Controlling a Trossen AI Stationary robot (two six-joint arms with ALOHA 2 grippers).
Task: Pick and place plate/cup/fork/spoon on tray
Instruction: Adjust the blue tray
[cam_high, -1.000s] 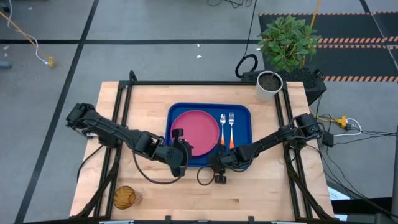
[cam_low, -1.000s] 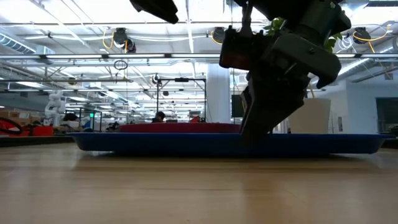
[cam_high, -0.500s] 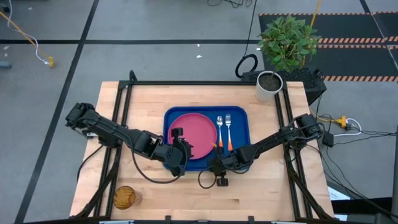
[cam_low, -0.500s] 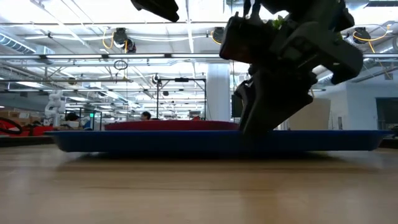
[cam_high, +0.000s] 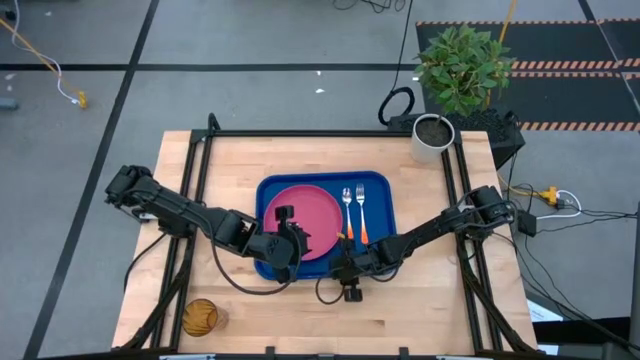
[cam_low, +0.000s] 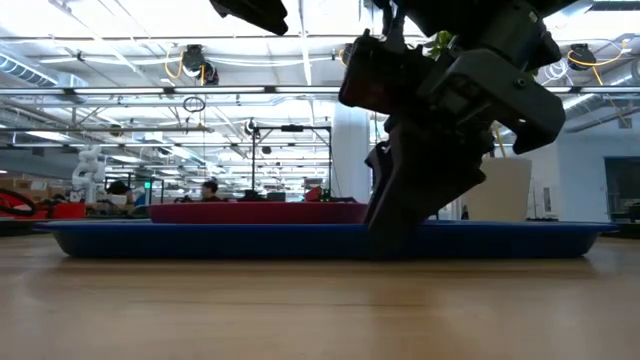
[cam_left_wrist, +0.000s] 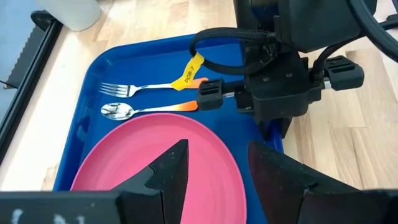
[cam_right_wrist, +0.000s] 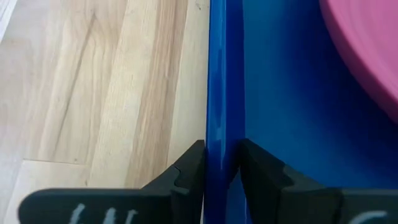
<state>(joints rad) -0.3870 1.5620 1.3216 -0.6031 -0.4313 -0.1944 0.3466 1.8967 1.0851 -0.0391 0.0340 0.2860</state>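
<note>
**Tray Held at Its Edge**

The right end effector (cam_right_wrist: 221, 171) pinches the near rim of the blue tray (cam_high: 385, 195) on the table (cam_high: 430, 310). The left end effector (cam_left_wrist: 214, 168) hangs open over the pink plate (cam_high: 298, 218). The spoon (cam_high: 347, 205) and fork (cam_high: 361, 207) lie beside the plate. The cup (cam_high: 199, 318) stands at the table's near left corner.

Glossy plastic tray (cam_high: 385, 195), wooden table (cam_high: 440, 300)
</note>
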